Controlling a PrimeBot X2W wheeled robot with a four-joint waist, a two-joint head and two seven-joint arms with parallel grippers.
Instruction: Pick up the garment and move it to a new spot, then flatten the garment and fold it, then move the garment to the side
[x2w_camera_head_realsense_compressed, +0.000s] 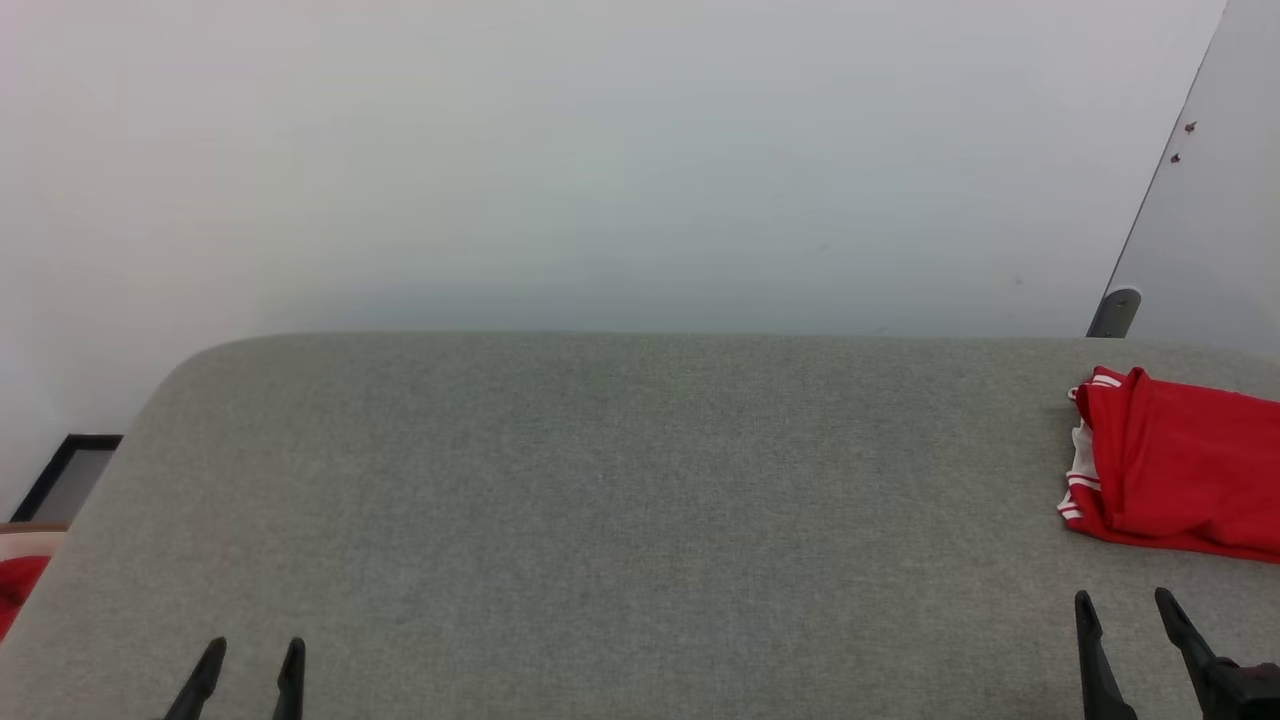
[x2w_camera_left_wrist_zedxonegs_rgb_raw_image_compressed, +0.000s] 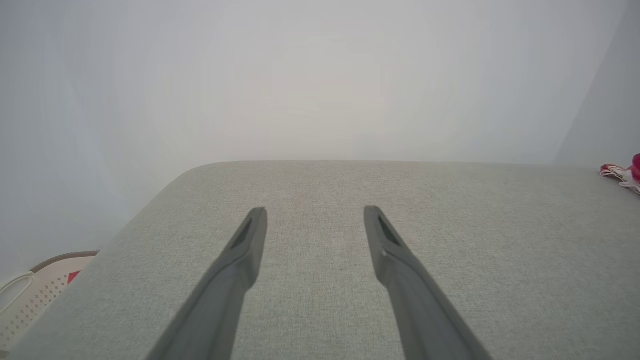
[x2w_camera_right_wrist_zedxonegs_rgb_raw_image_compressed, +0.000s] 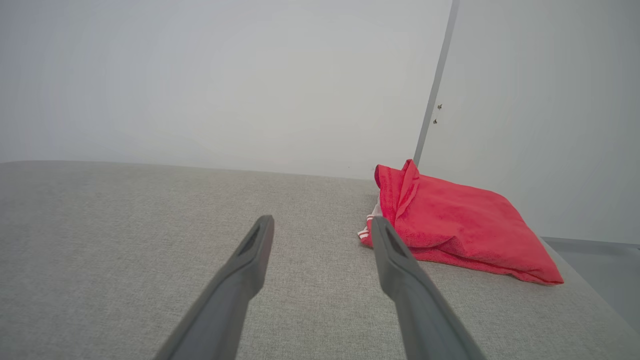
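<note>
The folded red jersey garment (x2w_camera_head_realsense_compressed: 1180, 470) with red-white striped trim lies at the right edge of the grey fabric-covered table (x2w_camera_head_realsense_compressed: 600, 500), toward its far right corner. The left end effector (x2w_camera_head_realsense_compressed: 255, 650) hovers over the near left corner, fingers spread and holding nothing. The right end effector (x2w_camera_head_realsense_compressed: 1124, 600) hovers by the near edge, just short of the garment, fingers likewise spread and holding nothing.

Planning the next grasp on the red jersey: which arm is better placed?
Right. The right gripper hangs open just short of the garment at the right end of the grey surface; the left gripper is open too, but far across at the left.
</note>
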